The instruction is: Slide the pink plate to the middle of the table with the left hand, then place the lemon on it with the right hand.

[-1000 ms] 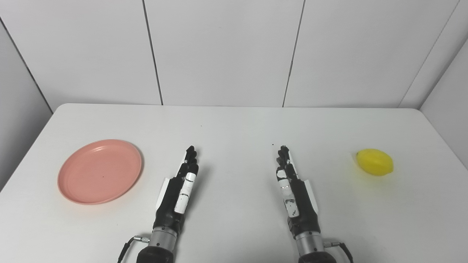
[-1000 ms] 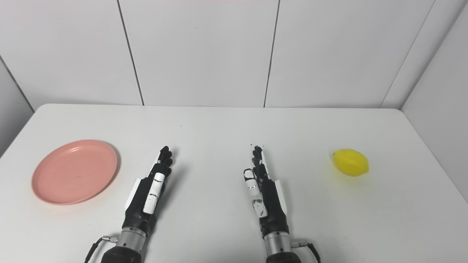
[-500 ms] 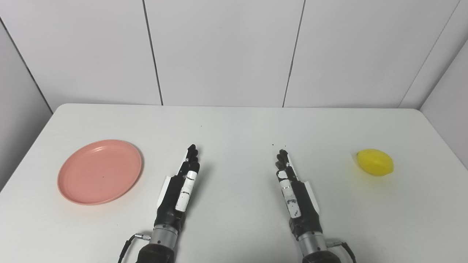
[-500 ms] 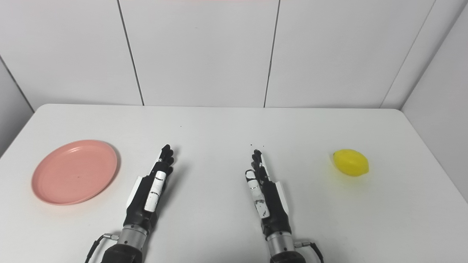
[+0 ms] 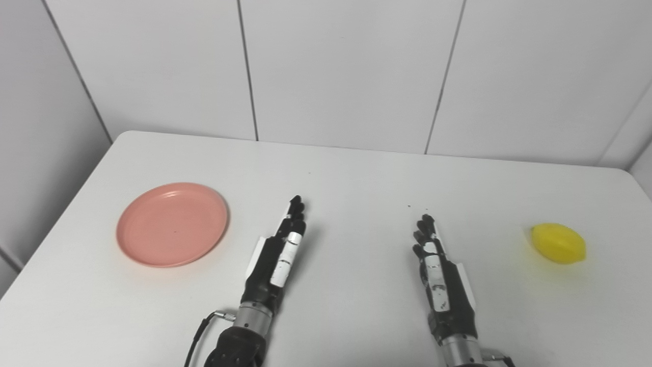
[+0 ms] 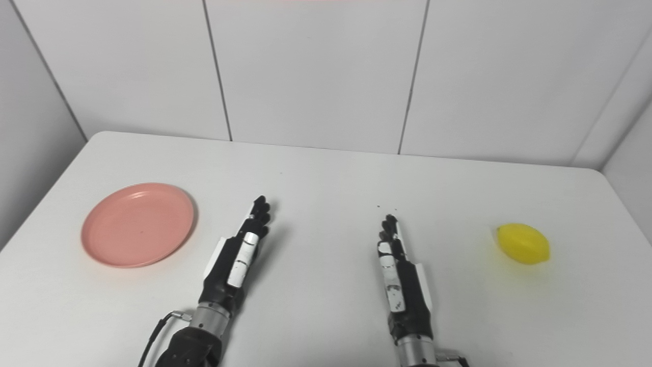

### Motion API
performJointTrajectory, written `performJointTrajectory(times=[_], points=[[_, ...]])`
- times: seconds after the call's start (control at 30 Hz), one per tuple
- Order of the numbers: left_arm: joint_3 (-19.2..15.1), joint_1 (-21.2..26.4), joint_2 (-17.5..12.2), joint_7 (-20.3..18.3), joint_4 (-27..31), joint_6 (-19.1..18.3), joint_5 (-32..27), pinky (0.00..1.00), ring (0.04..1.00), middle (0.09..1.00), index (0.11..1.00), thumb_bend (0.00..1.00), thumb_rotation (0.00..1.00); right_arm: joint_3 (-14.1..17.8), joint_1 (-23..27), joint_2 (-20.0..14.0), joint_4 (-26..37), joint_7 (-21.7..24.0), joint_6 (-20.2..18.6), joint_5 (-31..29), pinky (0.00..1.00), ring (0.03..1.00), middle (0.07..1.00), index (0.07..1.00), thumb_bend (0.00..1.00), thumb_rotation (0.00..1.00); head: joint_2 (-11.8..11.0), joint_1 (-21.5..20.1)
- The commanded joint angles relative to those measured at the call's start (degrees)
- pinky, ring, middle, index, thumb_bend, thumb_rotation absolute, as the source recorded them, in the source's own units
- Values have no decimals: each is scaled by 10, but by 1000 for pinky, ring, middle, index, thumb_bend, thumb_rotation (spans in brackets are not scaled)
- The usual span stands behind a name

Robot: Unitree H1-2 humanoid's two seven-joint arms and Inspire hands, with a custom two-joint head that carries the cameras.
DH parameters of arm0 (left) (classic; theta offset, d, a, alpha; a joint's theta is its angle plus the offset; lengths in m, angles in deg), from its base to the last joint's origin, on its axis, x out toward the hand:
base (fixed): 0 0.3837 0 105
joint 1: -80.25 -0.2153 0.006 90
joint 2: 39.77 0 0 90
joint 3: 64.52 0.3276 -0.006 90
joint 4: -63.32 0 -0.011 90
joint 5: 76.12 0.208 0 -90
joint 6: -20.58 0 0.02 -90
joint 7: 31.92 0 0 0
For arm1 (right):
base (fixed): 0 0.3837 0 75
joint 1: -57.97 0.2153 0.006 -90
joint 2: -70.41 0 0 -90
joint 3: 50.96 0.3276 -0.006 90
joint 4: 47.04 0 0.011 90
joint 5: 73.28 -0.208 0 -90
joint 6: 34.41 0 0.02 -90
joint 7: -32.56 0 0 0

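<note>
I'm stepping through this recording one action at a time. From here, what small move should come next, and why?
Probably the left hand should reach left toward the pink plate. The plate sits at the table's left side, not its middle, and nothing touches it. Both hands are open between plate and lemon, and the right hand waits until the plate is moved.

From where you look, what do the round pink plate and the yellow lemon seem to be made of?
The round pink plate looks like matte plastic: even colour, soft sheen, thin moulded rim. The yellow lemon is probably a plastic imitation: uniform bright yellow, smooth skin, though a real fruit cannot be ruled out.
</note>
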Motion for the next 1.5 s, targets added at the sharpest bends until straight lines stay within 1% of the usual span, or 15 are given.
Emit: performJointTrajectory(times=[0.0, 0.03, 0.13, 0.23, 0.3, 0.4, 0.47, 0.63, 0.83, 0.93, 1.03, 1.2, 1.3, 1.4, 1.47], points=[[8, -18, 12, 5, -47, 50, 3, 1000, 1000, 1000, 1000, 735, 1000, 9, -14, -10, 1, 7, 29, -8, 1000, 1000, 1000, 1000, 672, 1000, -7, 20], [9, -17, 14, 6, -50, 60, 4, 1000, 1000, 1000, 1000, 737, 1000, 11, -16, -11, 1, 6, 28, -8, 1000, 1000, 1000, 1000, 688, 1000, -7, 20], [6, -20, 29, 15, -55, 78, 3, 1000, 1000, 1000, 1000, 738, 1000, 20, -19, -12, 0, 2, 18, -12, 1000, 1000, 1000, 1000, 734, 1000, -21, 52], [2, -19, 41, 23, -53, 85, 2, 1000, 1000, 1000, 1000, 729, 1000, 24, -18, -19, -9, 12, 35, -24, 1000, 1000, 1000, 1000, 724, 1000, -26, 75], [-3, -18, 46, 28, -47, 87, 1, 1000, 1000, 1000, 1000, 700, 1000, 26, -15, -23, -20, 18, 52, -30, 1000, 1000, 1000, 1000, 678, 1000, -30, 80], [-9, -17, 50, 35, -35, 81, 2, 1000, 1000, 1000, 1000, 686, 1000, 28, -16, -23, -21, 11, 45, -24, 1000, 1000, 1000, 1000, 728, 1000, -30, 80], [-10, -15, 47, 29, -17, 68, -2, 1000, 1000, 1000, 1000, 709, 1000, 27, -17, -23, -16, 8, 34, -18, 1000, 1000, 1000, 1000, 752, 1000, -35, 83], [-24, -8, 39, 24, 21, 44, -21, 1000, 996, 1000, 1000, 727, 1000, 26, -14, -27, -22, 15, 52, -18, 1000, 1000, 1000, 1000, 726, 1000, -36, 88], [-64, 8, 39, 56, 57, 38, -12, 930, 932, 945, 942, 712, 1000, 28, -17, -24, -12, 8, 31, -14, 1000, 1000, 1000, 1000, 751, 1000, -40, 91], [-84, 21, 28, 64, 79, 18, -17, 917, 908, 919, 915, 726, 1000, 27, -13, -25, -17, 13, 42, -14, 1000, 1000, 1000, 1000, 759, 1000, -41, 91], [-96, 29, 19, 66, 87, 12, -19, 890, 881, 893, 885, 746, 1000, 26, -12, -27, -23, 17, 56, -18, 1000, 1000, 1000, 1000, 713, 1000, -42, 90], [-130, 46, -1, 78, 102, 5, -24, 826, 824, 834, 822, 736, 1000, 26, -17, -23, -13, 11, 35, -11, 1000, 1000, 1000, 1000, 752, 1000, -43, 90], [-149, 54, -10, 87, 111, -5, -23, 791, 795, 802, 788, 745, 1000, 24, -15, -24, -16, 15, 43, -13, 1000, 1000, 1000, 1000, 753, 1000, -43, 91], [-164, 62, -29, 88, 107, -5, -26, 813, 792, 795, 776, 775, 1000, 24, -13, -26, -19, 21, 53, -21, 1000, 1000, 1000, 1000, 710, 1000, -46, 91], [-174, 65, -45, 86, 100, -1, -26, 843, 797, 796, 776, 799, 1000, 23, -15, -27, -17, 20, 46, -17, 1000, 1000, 1000, 1000, 725, 1000, -46, 91]])
